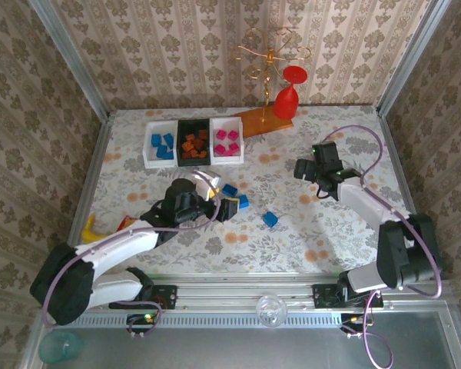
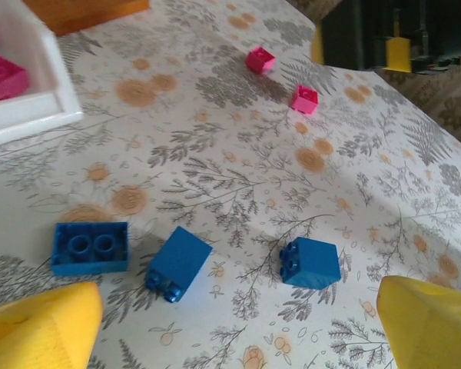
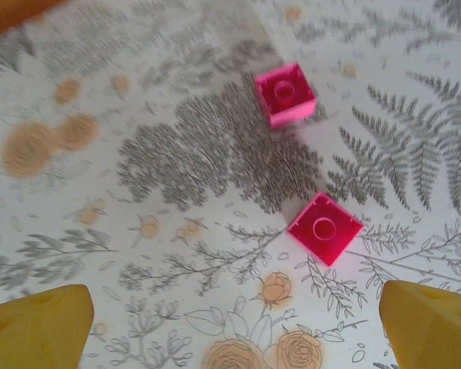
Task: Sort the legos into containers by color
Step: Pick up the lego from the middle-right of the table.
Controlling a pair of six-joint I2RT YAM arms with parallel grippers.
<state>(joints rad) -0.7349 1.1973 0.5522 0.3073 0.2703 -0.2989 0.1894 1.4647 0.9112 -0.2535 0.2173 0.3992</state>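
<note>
The sorted legos are sitting in three bins in a row at the far side of the surface: blue in the left white bin (image 1: 146,143), brown-orange in the black bin (image 1: 192,121), pink in the right white bin (image 1: 241,143). The row is keeping every colour within reach of both arms.

Three blue legos (image 2: 178,263) are lying loose near the middle, one flat and two tipped on their sides. Two pink legos (image 3: 324,228) are lying loose further right, studs down and near each other.

The left hand (image 2: 238,296) is hovering over the blue group with its fingers spread and gripping nothing, probably lining up a pick. The right hand (image 3: 234,300) is hanging over the pink pair, also spread wide and empty. Each arm appears to be working the colour on its own side.

The surface (image 1: 307,231) is carrying a pale floral cloth. Patterned wallpaper walls (image 1: 177,54) are enclosing it. A red goblet (image 1: 286,96) and a wire stand (image 1: 270,54) are standing to the right of the bins, and a yellow toy (image 1: 90,228) is lying at the left.
</note>
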